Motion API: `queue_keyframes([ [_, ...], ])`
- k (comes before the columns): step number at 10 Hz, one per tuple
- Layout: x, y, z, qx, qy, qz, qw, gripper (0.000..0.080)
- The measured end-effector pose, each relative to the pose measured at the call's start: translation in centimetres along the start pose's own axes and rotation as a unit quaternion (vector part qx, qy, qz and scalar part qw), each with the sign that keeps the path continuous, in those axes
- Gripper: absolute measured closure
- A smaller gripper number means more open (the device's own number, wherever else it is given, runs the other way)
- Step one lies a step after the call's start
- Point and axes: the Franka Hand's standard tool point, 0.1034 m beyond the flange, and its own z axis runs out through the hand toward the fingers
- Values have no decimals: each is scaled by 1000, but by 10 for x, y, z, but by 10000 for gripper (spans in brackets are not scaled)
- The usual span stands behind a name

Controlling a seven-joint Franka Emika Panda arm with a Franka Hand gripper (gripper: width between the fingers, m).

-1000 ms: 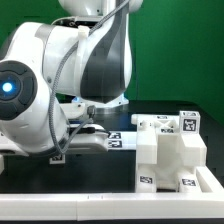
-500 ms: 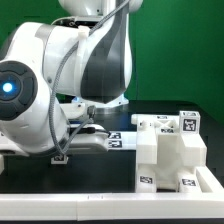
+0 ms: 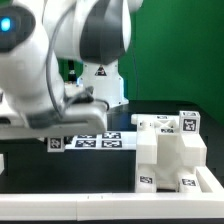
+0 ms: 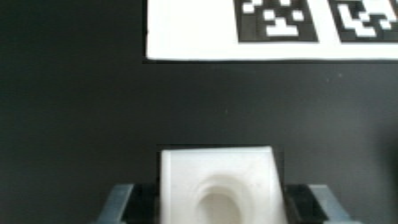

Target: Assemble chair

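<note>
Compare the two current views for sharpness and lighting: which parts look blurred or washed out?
Exterior view: the arm is smeared by blur, while the chair stays sharp. Wrist view: the marker board is soft and bright, the white part between the gripper's fingers pale and hazy.

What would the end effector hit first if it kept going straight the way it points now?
Probably bare black table; the end effector grips a white chair part, and the marker board lies farther off. Depth is unclear.

We see a black table (image 3: pixel 115 170). The marker board (image 3: pixel 95 142) lies mid-table; the stepped white chair (image 3: pixel 170 155) stands near the exterior view's right edge.
</note>
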Motion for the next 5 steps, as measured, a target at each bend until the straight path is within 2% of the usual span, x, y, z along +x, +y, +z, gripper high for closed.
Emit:
queue_keyframes([
  [1,-3,2,2,-4,29,2,1000,520],
  [3,5,6,-1,-17,103,0,995,519],
  [4,5,8,1,-21,143,4,989,519],
  [5,12,4,5,-21,187,17,982,519],
])
